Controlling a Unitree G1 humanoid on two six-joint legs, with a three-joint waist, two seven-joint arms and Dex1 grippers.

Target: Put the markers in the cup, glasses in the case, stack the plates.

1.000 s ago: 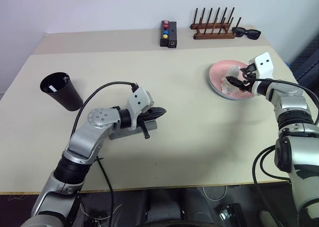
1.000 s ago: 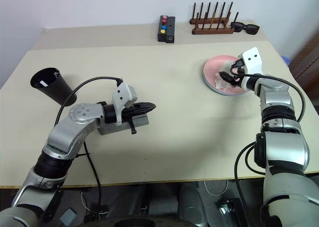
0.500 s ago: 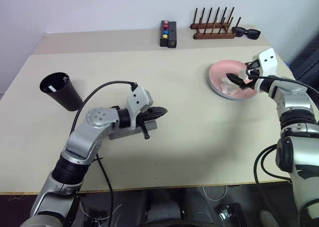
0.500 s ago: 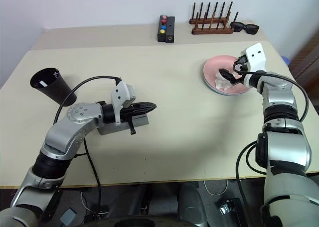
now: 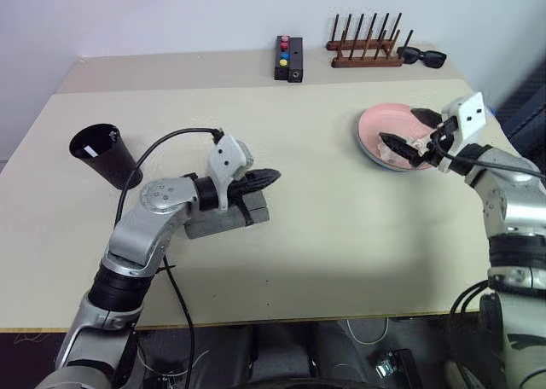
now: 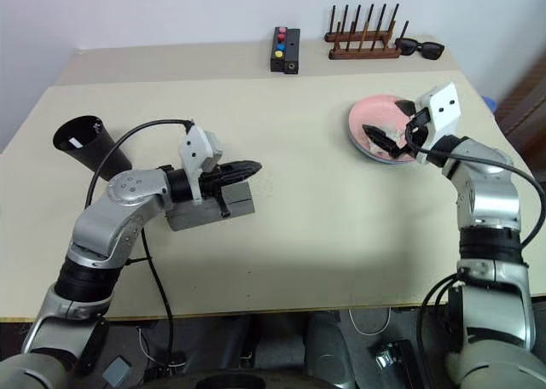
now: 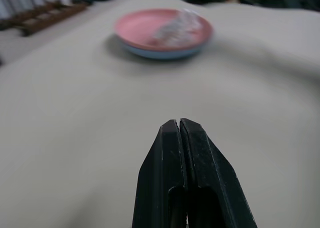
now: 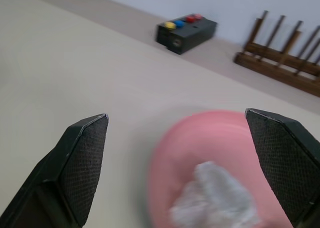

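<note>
The pink plate (image 5: 394, 133) lies stacked on the blue one (image 7: 165, 52). The right gripper (image 5: 411, 131) hovers spread beside it, empty. The left gripper (image 5: 260, 179), pressed together, hangs over the closed case (image 5: 223, 222); the cup (image 5: 104, 154) holds a marker. Probably both arms only need to retreat.

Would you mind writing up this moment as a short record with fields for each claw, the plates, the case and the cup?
left claw: shut, holding nothing, above the grey case
right claw: open wide, empty, over the plates
plates: pink plate stacked on the light blue plate, with a crumpled clear wrapper lying on the pink one
case: closed, flat on the table under the left arm
cup: black, near the table's left edge, something white showing inside
back of table: button box, wooden rack, black sunglasses
</note>
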